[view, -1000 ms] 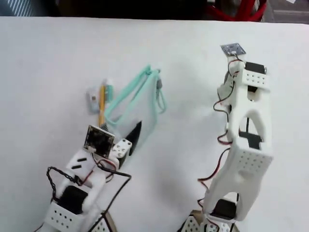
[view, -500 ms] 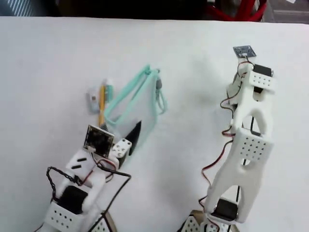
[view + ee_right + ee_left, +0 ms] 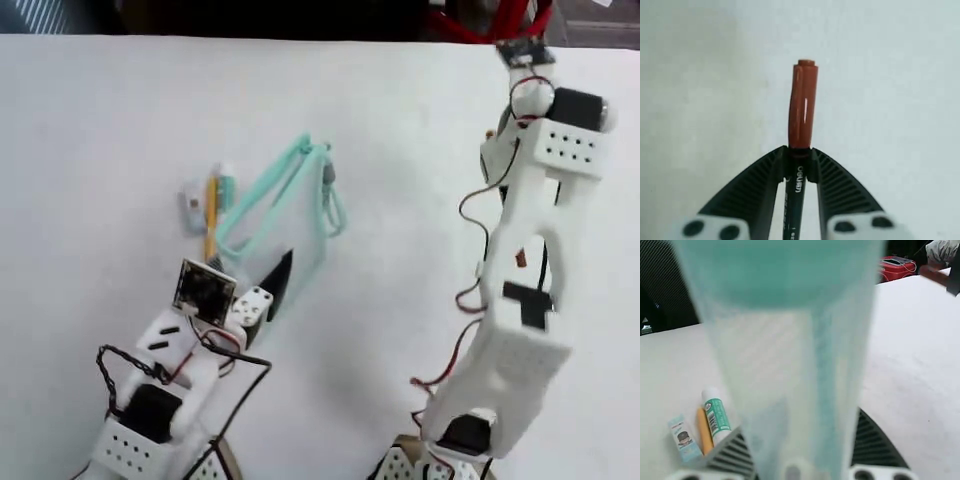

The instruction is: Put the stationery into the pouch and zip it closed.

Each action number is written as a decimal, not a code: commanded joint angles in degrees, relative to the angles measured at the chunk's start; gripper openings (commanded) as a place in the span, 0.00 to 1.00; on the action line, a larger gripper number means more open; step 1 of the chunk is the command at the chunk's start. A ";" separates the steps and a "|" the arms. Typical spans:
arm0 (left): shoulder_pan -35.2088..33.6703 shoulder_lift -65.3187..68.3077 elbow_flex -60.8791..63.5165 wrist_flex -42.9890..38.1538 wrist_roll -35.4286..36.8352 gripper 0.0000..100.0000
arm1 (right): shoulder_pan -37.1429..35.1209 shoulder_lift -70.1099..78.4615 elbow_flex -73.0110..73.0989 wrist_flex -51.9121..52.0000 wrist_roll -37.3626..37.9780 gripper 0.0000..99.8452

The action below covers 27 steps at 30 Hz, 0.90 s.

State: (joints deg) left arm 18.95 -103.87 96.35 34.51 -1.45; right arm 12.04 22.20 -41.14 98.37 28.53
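A clear pouch (image 3: 283,210) with teal edging and a teal cord is held upright, a little left of mid-table. My left gripper (image 3: 272,282) is shut on the pouch's near end; in the left wrist view the pouch (image 3: 785,355) rises straight up from between the ribbed fingers (image 3: 727,457). Beside the pouch lie a glue stick (image 3: 226,188), a yellow pencil (image 3: 211,215) and a small eraser (image 3: 190,208). My right gripper (image 3: 799,156) is shut on a dark pen with a reddish-brown cap (image 3: 802,105), held above bare table. The right arm (image 3: 540,170) stretches toward the far right of the table.
The table's far edge (image 3: 300,37) borders a dark background with red gear behind it. The glue stick (image 3: 716,415), pencil (image 3: 704,430) and eraser (image 3: 682,437) lie close together on the pouch's left side. White table surface (image 3: 400,200) separates the two arms.
The right arm has swung farther away and to the right, toward the table's far edge. The left arm and the pouch have stayed put.
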 commanded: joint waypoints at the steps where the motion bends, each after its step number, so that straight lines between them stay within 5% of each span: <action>1: -0.22 -0.57 -0.35 -1.23 0.53 0.17 | -2.68 -20.18 8.18 0.31 0.35 0.02; 9: -0.22 -0.57 -0.35 -1.14 0.44 0.17 | -24.48 -59.30 33.41 -1.19 -1.85 0.02; 14: -0.31 -0.57 -0.35 -0.88 0.35 0.17 | -38.55 -76.26 34.73 -15.16 -10.20 0.02; 27: -0.48 -0.57 -0.35 -0.79 0.53 0.17 | -40.57 -65.71 34.64 -43.03 -26.11 0.02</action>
State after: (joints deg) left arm 18.77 -103.87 96.35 34.42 -1.45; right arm -28.31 -48.31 -6.24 61.10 4.00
